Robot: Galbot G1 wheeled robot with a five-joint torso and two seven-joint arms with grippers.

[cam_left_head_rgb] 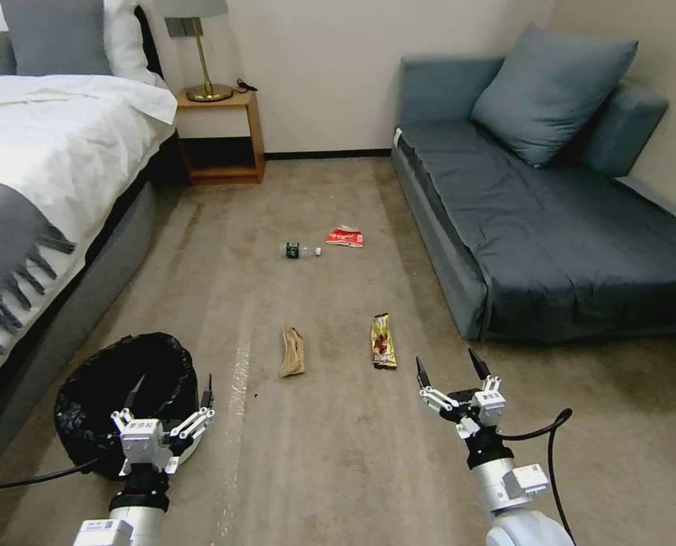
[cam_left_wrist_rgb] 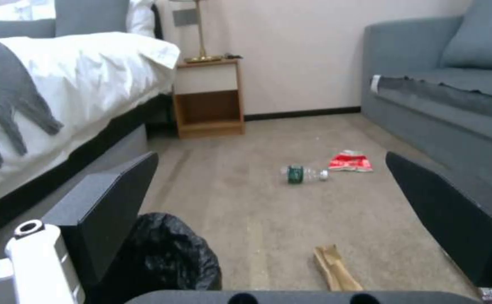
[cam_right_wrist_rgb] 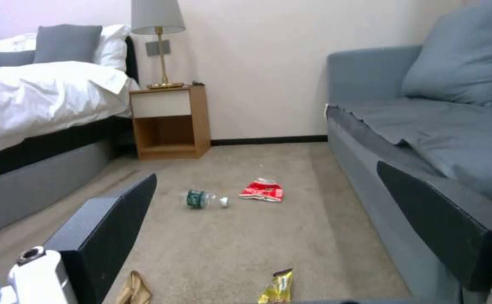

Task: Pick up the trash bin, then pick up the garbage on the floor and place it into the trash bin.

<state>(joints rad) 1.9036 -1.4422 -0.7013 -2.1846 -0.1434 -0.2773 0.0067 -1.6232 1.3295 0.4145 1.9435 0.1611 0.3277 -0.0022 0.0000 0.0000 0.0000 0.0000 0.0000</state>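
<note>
Bin (cam_left_head_rgb: 125,402) on floor (cam_left_head_rgb: 338,455) beside bed (cam_left_head_rgb: 49,167), left end effector (cam_left_head_rgb: 172,396) spread above its near rim; right end effector (cam_left_head_rgb: 448,369) spread near gold wrapper (cam_left_head_rgb: 383,342); bottle (cam_left_head_rgb: 300,250), red packet (cam_left_head_rgb: 345,237), tan wrapper (cam_left_head_rgb: 292,352) mid-floor

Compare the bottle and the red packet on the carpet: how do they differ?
The bottle is clear with a dark green label; the packet is red and white. The bottle keeps its round shape, lying on its side; the packet is crumpled flat. The bottle lies nearer the bed, the packet nearer the sofa. Both lie untouched on the carpet, beyond both grippers.
</note>
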